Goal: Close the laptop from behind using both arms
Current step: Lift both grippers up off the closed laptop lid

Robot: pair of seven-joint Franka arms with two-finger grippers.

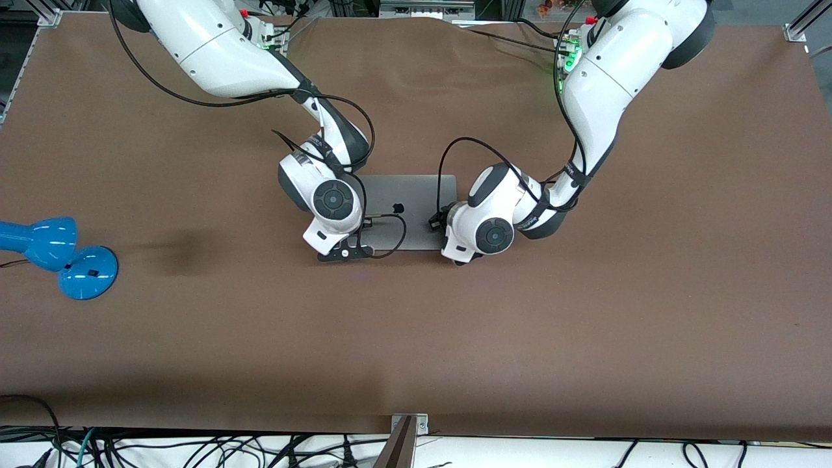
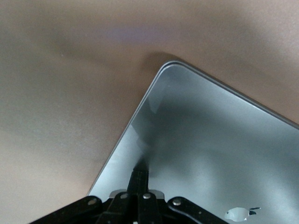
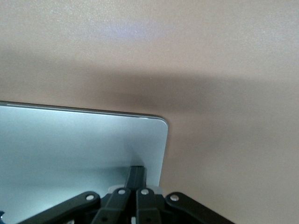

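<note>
The laptop [image 1: 409,195] lies shut and flat on the brown table, its grey lid up with the dark apple logo [image 1: 398,208] showing. My right gripper [image 1: 351,248] is shut, its fingertips down on the lid's corner toward the right arm's end, at the edge nearer the front camera. In the right wrist view the gripper [image 3: 136,171] touches the lid [image 3: 70,144]. My left gripper [image 1: 452,246] is shut, its fingertips down on the lid's other near corner. In the left wrist view the gripper [image 2: 140,173] rests on the lid [image 2: 210,149].
A blue desk lamp [image 1: 58,257] lies near the table edge at the right arm's end. Black cables loop from both wrists over the lid. A dark post [image 1: 400,442] stands at the table's near edge.
</note>
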